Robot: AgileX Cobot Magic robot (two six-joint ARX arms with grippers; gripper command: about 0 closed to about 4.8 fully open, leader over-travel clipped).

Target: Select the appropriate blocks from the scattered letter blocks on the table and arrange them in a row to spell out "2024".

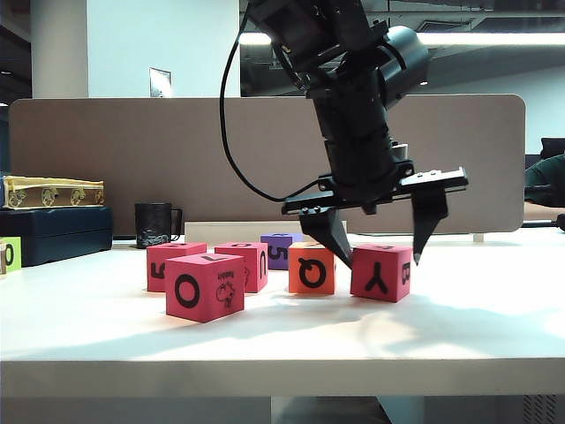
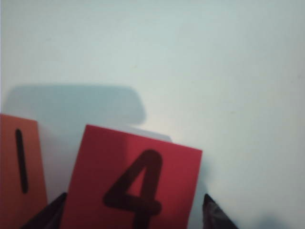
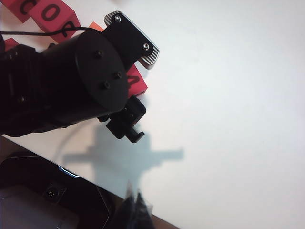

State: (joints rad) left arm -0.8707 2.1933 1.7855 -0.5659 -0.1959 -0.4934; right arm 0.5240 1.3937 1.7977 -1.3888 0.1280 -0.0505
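Several letter blocks stand on the table (image 1: 459,327). Roughly in a row are a pinkish-red cube marked 5 (image 1: 172,263), a pinkish-red cube with a U-like letter, an orange Q cube (image 1: 312,268) and a pinkish-red Y and B cube (image 1: 381,272). A bold O cube (image 1: 205,284) sits in front and a purple cube (image 1: 281,250) behind. My left gripper (image 1: 375,247) reaches across and stands open, its fingers either side of the Y cube. The left wrist view shows that cube's top, marked 4 (image 2: 133,181), between my left gripper (image 2: 134,213) tips, beside the orange cube (image 2: 19,162). My right gripper (image 3: 136,210) is shut over the table edge.
A black mug (image 1: 154,224) stands at the back left beside a dark blue box (image 1: 53,234) that carries a gold-patterned box (image 1: 51,191). A yellow-green block (image 1: 9,254) sits at the far left. A beige partition (image 1: 132,150) closes the back. A dark device (image 3: 28,200) lies below the table edge.
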